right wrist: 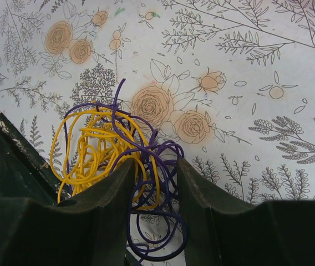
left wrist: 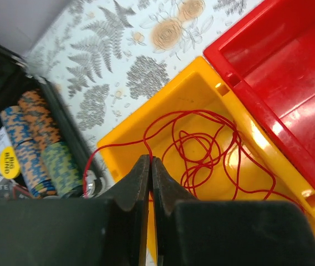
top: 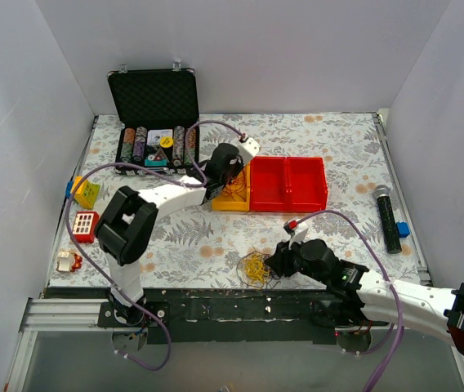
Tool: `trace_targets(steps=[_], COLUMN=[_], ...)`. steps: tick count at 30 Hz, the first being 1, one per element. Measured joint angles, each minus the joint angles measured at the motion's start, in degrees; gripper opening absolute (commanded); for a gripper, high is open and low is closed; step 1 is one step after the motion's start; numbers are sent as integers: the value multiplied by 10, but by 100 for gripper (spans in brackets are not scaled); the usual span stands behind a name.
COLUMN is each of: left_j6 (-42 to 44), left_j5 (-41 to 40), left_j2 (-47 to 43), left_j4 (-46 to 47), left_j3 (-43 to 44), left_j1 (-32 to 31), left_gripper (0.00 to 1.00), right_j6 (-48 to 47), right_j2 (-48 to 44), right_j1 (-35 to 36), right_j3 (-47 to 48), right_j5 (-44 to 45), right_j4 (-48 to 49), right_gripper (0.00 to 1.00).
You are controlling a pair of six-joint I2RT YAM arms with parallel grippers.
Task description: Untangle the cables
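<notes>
The cables lie in two places. A thin red cable [left wrist: 202, 149] loops inside the yellow bin [left wrist: 146, 119], and my left gripper [left wrist: 150, 160] is shut on one strand of it in the air above the bin. From above, that left gripper [top: 230, 175] hangs over the yellow bin [top: 232, 198]. A tangle of yellow cable [right wrist: 96, 147] and purple cable [right wrist: 163, 160] rests on the floral table near the front edge. My right gripper [right wrist: 155, 162] is open, its jaws standing on either side of the purple loops. From above, the right gripper [top: 274, 263] is just right of that tangle [top: 255, 267].
A red two-part bin [top: 289, 184] adjoins the yellow one. An open black case of poker chips [top: 154, 122] stands at the back left. A black microphone [top: 387, 216] lies at the right. Small toys [top: 85, 224] sit along the left edge.
</notes>
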Motion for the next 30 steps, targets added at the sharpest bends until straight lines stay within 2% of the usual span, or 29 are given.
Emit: trace_targets(steps=[6,15,20,30], left_j6=[-17,-34,-22,51], left_j5=[5,13,16,-9], left_j2=[85,95,93,62], left_j4=[-90,-137,-129,-40], left_j3=[84,93,56,-70], left_j1=[0,0,0,-2], left_gripper=[0,0,0,0], right_j6=[0,2,2,0], right_j2=[2,3,12,21], right_j1=[0,0,0,0], right_j3=[2,2,2,5], right_j5=[0,0,-1,-5], right_j4=[-2,-5,-5,-5], right_gripper=[42,41,41,40])
